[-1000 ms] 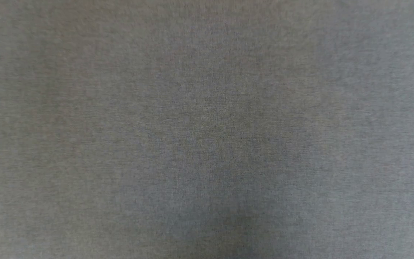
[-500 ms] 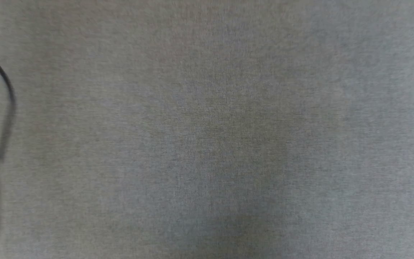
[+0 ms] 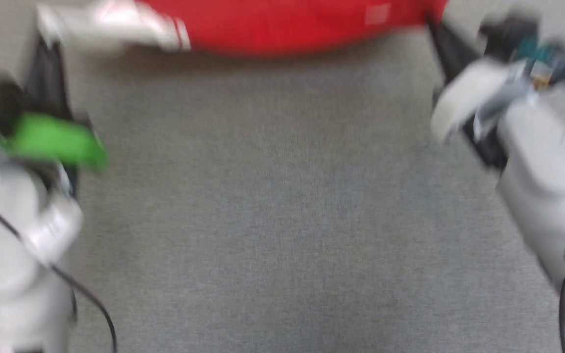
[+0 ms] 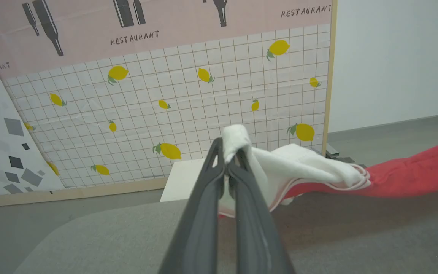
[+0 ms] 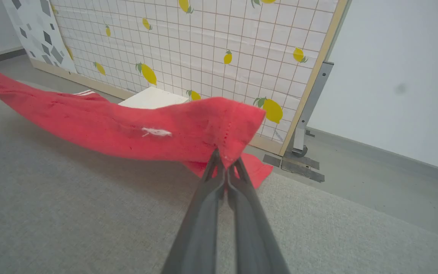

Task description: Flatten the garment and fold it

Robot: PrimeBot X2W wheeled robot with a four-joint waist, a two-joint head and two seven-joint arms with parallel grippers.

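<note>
The shirt [image 3: 287, 27] hangs stretched across the far side of the grey table [image 3: 282, 196]. The left claw [image 4: 227, 154] pinches its white sleeve [image 4: 299, 163], and the right claw [image 5: 224, 163] pinches a red corner.

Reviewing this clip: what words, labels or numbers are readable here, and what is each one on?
"RESTAURANT": on the pink band at the top of the left wrist view.
"RESTAURANT": on the same band again, upper right.
"ANT": cut-off end of a word at the band's left edge.
Shirt: a white mark, too small to read; the head view is too blurred to read anything.
</note>
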